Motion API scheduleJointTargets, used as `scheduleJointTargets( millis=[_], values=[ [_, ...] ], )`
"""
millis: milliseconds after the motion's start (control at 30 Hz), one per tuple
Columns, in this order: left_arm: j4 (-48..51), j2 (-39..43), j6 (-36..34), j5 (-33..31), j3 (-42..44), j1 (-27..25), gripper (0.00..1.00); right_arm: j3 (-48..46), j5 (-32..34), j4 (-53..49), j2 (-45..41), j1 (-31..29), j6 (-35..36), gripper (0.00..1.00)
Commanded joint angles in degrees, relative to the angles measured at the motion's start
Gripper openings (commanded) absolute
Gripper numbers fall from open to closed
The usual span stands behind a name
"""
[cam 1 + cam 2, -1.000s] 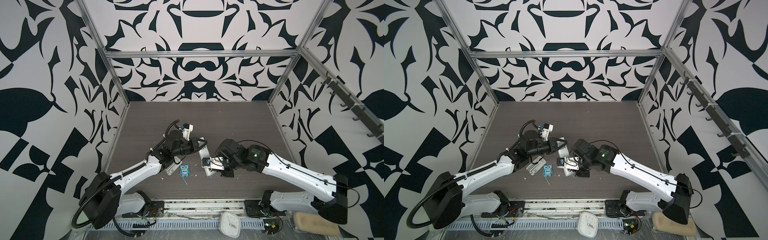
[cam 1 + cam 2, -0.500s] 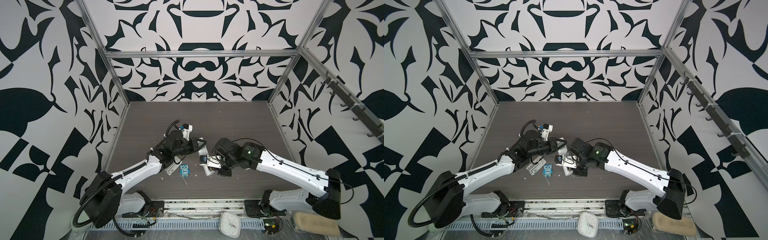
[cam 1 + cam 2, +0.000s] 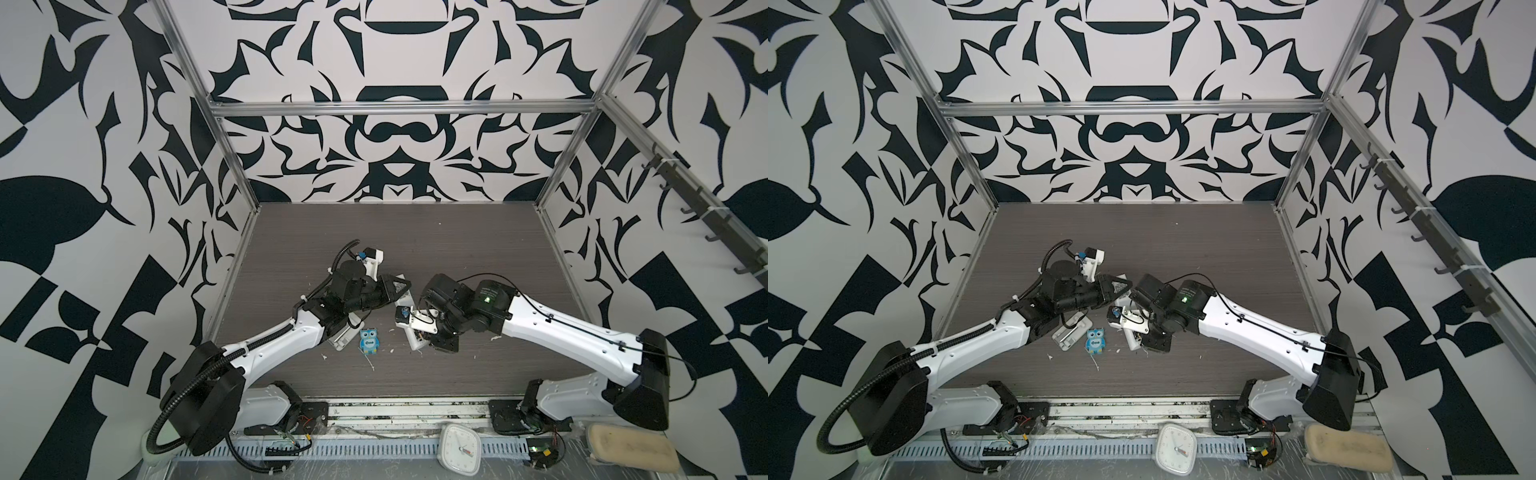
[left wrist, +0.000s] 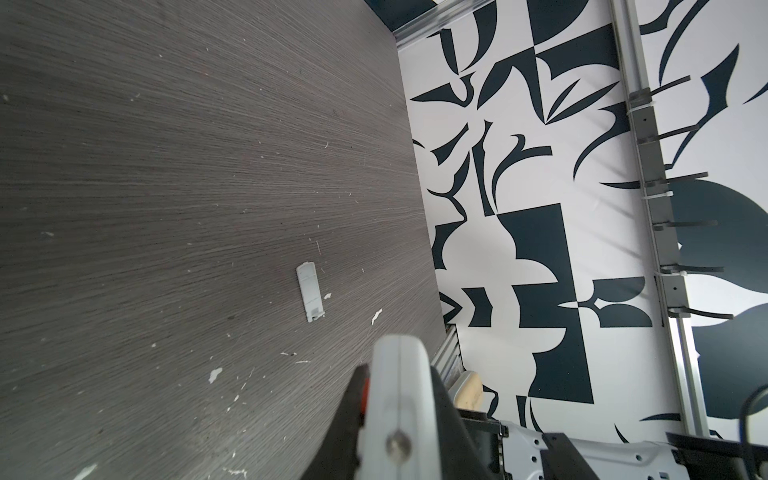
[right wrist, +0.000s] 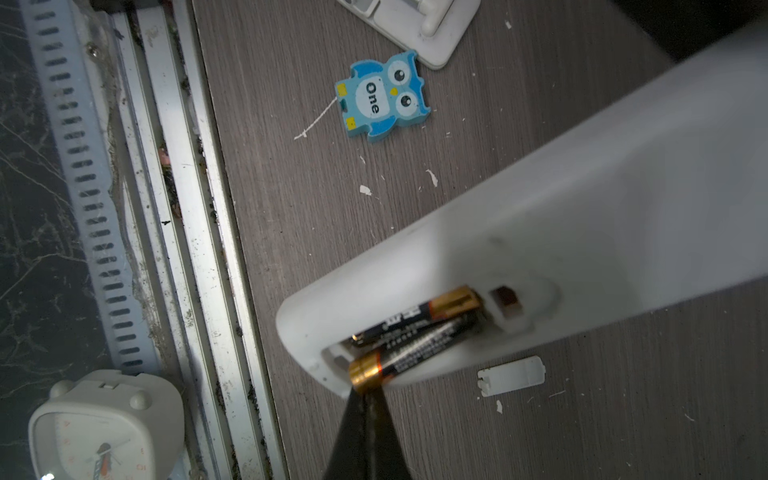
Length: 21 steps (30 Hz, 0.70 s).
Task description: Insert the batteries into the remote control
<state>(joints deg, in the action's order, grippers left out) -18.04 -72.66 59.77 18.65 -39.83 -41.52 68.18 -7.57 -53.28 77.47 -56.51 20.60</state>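
2 batteries (image 5: 415, 349) lie in the remote control (image 5: 561, 232) (1 tilted); left gripper (image 4: 397, 399) clamps it, closed right gripper (image 5: 365, 399) touches 1.

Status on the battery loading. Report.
Left hand shut on long white remote control. Right hand shut, tips at gold end of second dark battery, not fully seated; first battery in. Small white cover aside on grey table.

Walls (image 3: 395, 50) patterned with bold black-and-white abstract shapes, framed by aluminium rails (image 3: 399, 109), enclose a dark grey wood-grain tabletop (image 3: 415, 241). A hook rack (image 3: 706, 210) lines one wall.
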Motion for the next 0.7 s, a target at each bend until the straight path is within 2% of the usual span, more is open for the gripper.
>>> scheduleJointTargets(
  millis=[0,667],
  values=[
    [-6.1,1.6,4.8,4.4,-2.2,-0.8,0.0,2.2,1.8,4.4,1.8,-0.1,-2.1,0.01],
    [-7.7,1.8,5.4,4.1,-1.2,-0.8,0.0,4.2,2.6,6.6,5.1,-0.1,-11.0,0.0]
  ],
)
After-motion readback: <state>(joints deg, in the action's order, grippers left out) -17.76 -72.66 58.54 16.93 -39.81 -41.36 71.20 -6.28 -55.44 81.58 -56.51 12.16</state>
